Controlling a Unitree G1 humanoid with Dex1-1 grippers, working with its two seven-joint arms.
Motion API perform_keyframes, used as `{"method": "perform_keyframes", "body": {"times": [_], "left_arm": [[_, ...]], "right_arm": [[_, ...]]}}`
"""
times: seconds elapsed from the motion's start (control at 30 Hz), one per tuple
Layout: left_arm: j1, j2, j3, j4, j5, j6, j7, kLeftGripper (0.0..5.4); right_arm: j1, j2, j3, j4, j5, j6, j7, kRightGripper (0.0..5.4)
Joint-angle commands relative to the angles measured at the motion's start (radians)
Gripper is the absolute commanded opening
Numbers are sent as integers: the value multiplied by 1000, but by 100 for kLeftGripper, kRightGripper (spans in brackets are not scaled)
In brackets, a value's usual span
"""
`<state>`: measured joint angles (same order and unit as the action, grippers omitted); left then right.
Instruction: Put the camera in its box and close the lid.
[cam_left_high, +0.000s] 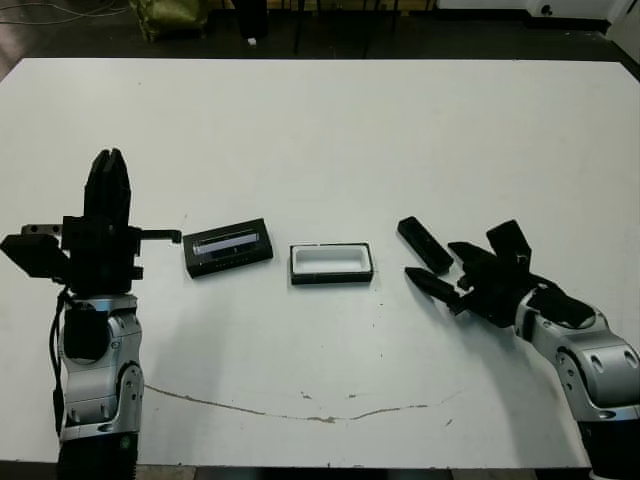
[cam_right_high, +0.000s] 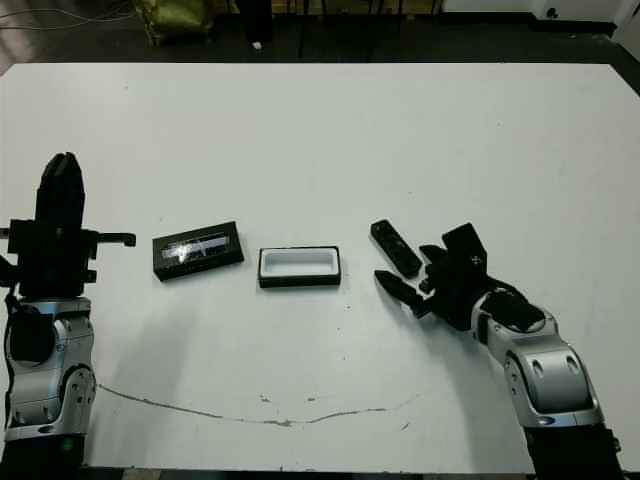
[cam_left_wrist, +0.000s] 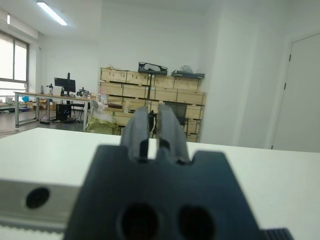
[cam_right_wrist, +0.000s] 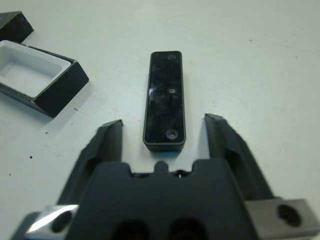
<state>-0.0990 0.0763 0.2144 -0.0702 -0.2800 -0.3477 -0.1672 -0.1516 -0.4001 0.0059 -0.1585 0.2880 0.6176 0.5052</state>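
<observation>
Just off the right gripper (cam_right_wrist: 164, 132), at its 12 o'clock: the camera (cam_right_wrist: 165, 99), flat on the table (cam_left_high: 330, 140), long axis running straight out between spread fingers, near end level with the tips. Far nearer than the left gripper (cam_left_high: 107, 172), raised, fingers together. At 9 o'clock of the camera, the box (cam_left_high: 331, 263).

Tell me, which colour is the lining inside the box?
White. The box has black walls and a white lining, seen best in the right wrist view.
</observation>
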Motion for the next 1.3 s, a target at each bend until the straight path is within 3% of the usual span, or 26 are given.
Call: {"method": "perform_keyframes", "body": {"times": [0.03, 0.37, 0.53, 0.77, 0.83, 0.93, 1.0, 1.07, 1.13, 1.3], "left_arm": [[20, 2, -1, 2, 3, 18, 3, 0], [20, 2, -1, 2, -3, 21, 0, 0], [24, 0, -4, -7, -6, 35, 2, 0], [26, 3, -5, -6, -3, 32, 1, 0], [28, 0, -5, -12, -4, 43, 8, 0], [29, 1, -5, -14, -6, 47, 6, 0], [28, 4, -4, -6, 3, 34, 4, 0], [27, 5, -3, -3, 5, 30, 2, 0], [27, 2, -4, -2, 6, 29, 4, 0], [27, 5, -3, 6, -12, 24, -12, 0]], "right_arm": [[53, 10, 9, 11, -8, 10, -14, 236], [58, 8, 2, -1, -3, -36, -18, 25], [37, 2, 3, 5, -37, -102, -22, 16], [-60, 6, -85, 24, 29, -150, 13, 16], [-101, -1, -112, 25, 63, -142, 31, 16], [-178, -32, -138, 42, 133, -74, 84, 15], [-254, -63, -139, 91, 182, -13, 145, 15], [-333, -95, -118, 168, 187, 4, 206, 15], [-417, -121, -79, 285, 160, -36, 295, 15], [-603, -123, 19, 632, 65, -293, 578, 14]]}}
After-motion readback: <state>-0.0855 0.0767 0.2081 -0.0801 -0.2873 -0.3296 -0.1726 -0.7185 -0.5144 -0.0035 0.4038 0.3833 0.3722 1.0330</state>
